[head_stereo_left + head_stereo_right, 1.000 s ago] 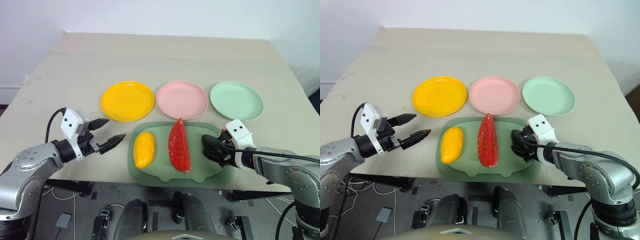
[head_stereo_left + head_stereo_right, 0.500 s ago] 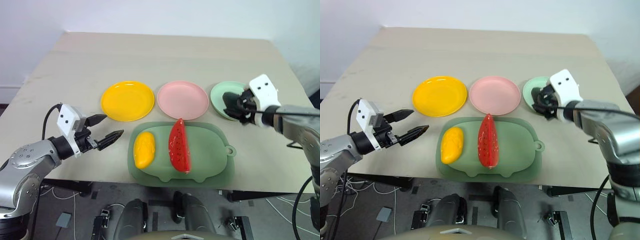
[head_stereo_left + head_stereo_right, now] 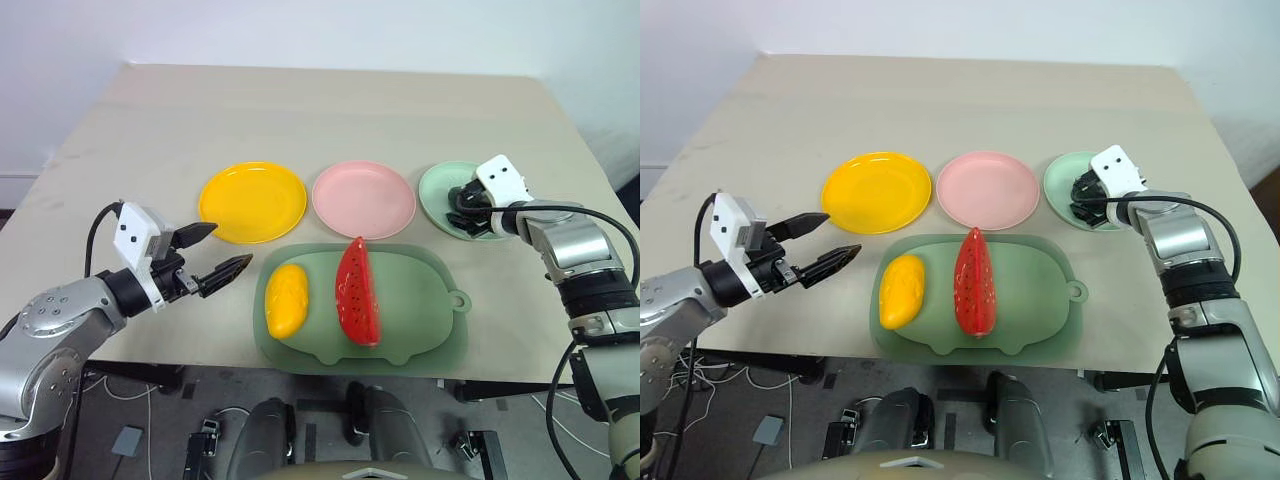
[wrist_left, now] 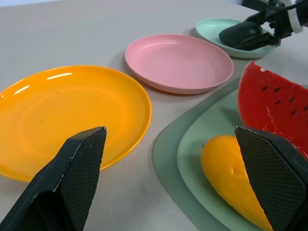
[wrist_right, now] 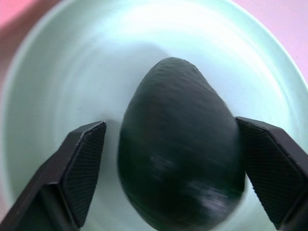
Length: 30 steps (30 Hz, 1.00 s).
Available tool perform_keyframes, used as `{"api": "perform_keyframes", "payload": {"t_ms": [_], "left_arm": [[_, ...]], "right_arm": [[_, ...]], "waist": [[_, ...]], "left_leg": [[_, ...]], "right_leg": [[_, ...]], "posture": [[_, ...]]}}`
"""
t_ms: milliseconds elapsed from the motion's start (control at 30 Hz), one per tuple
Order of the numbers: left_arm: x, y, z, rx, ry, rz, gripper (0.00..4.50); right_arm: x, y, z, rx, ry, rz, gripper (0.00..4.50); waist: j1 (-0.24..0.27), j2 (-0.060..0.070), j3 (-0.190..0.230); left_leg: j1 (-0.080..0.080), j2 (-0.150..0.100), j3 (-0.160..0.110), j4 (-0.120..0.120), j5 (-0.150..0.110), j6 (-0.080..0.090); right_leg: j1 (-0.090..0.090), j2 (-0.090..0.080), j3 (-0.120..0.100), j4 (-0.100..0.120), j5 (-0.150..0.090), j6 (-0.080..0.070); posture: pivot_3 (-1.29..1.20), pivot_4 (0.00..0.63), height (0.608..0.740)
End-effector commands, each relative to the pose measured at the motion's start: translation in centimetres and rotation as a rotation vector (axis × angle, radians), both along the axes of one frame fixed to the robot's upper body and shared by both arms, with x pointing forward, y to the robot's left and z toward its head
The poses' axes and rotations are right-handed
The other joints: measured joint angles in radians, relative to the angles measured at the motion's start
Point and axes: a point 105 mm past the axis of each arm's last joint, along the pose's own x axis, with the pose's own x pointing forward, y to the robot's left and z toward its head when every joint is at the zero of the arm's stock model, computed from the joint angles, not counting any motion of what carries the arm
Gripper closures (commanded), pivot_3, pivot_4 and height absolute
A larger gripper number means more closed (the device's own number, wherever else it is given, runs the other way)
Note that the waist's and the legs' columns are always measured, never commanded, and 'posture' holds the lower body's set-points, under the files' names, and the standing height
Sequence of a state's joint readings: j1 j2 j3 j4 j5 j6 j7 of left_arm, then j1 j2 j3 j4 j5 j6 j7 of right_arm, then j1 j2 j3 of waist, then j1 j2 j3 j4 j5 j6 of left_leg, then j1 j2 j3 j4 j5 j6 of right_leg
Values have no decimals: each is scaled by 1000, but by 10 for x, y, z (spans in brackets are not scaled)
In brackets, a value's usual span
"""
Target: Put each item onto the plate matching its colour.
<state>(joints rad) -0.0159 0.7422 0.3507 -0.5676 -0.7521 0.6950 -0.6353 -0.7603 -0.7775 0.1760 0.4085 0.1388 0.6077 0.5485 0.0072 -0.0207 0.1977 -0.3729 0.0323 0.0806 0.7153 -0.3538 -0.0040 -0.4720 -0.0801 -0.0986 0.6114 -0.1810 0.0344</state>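
Right wrist view: the small dark green toy avocado (image 5: 180, 144) lies on the pale mint green round plastic plate (image 5: 57, 72), between the two black fingers of the right gripper (image 5: 173, 173). The jaws stand apart with a visible gap only on the left side of the fruit, so the grip reads as released. In the head views the right gripper (image 3: 470, 205) sits over the near part of that plate (image 3: 432, 190).

The left gripper (image 3: 218, 258) hovers spread wide and empty above the table (image 3: 330, 110), near the yellow-orange round plate (image 3: 252, 200). The pink round plate (image 3: 363, 198) is bare. The yellow oblong toy mango (image 3: 286, 298) and the red toy watermelon wedge with black seeds (image 3: 357, 292) lie side by side on the large green pig-shaped mat (image 3: 425, 310); neither is on its plate.

Status: one of three items appears placed.

Hazards:
- Withdrawal: the fingers flank the avocado closely. A sideways or low retreat could catch it and roll it off the shallow plate. A straight lift avoids this.
- Rounded shape: the avocado may roll on its own once unsupported.
- Watermelon: the wedge stands on edge; an off-centre pinch could tip it against the mango.
- Mango: its smooth curved skin may slip from a shallow pinch.
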Motion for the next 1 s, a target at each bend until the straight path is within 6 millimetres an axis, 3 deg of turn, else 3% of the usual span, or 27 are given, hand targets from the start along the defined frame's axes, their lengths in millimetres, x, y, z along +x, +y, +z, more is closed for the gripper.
{"api": "perform_keyframes", "payload": {"t_ms": [33, 133, 233, 400, 600, 867, 1000], "left_arm": [[-4, -2, 12, 8, -46, -5, 0], [-4, -1, 11, 8, -40, -4, 0], [-2, 0, 9, 8, -35, -3, 0], [3, -3, 8, 3, -25, -26, 0], [10, -8, 9, 2, -30, -52, 0], [7, -6, 7, 5, -19, -49, 0], [5, -6, 6, 3, -19, -43, 0]], "right_arm": [[-9, 8, 49, 21, -117, 72, 40], [-39, 33, 84, 135, -131, 224, 40], [-68, 52, 92, 200, -71, 326, 40], [-109, 110, 80, 420, 129, 473, 40], [-127, 155, 41, 462, 257, 495, 40], [-139, 162, -4, 336, 365, 428, 40], [-139, 154, -12, 215, 363, 386, 40]], "waist": [[1, 0, 0], [5, 1, 0], [5, 0, 0], [0, -1, 0], [6, 0, -1], [3, 0, -1], [3, 0, -1]], "left_leg": [[0, 0, 0, 0, 0, 0], [0, 0, 0, 0, 0, 0], [0, 1, -1, 0, 0, 0], [1, 1, -1, 0, 0, 0], [0, 1, -2, 0, 1, -2], [0, 0, 0, 0, 0, -1], [1, 0, -1, 1, 1, -1]], "right_leg": [[0, 0, 0, 0, 0, 0], [0, 0, 0, 1, 0, 0], [0, 0, 0, 0, 0, 0], [1, 0, 0, 0, 0, 0], [0, 1, -1, 2, 1, -2], [0, 0, 0, 1, 1, -2], [0, 0, 0, 1, 1, -2]], "posture": [[0, 150, 740], [0, 150, 740], [0, 150, 740], [0, 150, 740], [0, 150, 740], [0, 150, 740], [0, 150, 740]]}}
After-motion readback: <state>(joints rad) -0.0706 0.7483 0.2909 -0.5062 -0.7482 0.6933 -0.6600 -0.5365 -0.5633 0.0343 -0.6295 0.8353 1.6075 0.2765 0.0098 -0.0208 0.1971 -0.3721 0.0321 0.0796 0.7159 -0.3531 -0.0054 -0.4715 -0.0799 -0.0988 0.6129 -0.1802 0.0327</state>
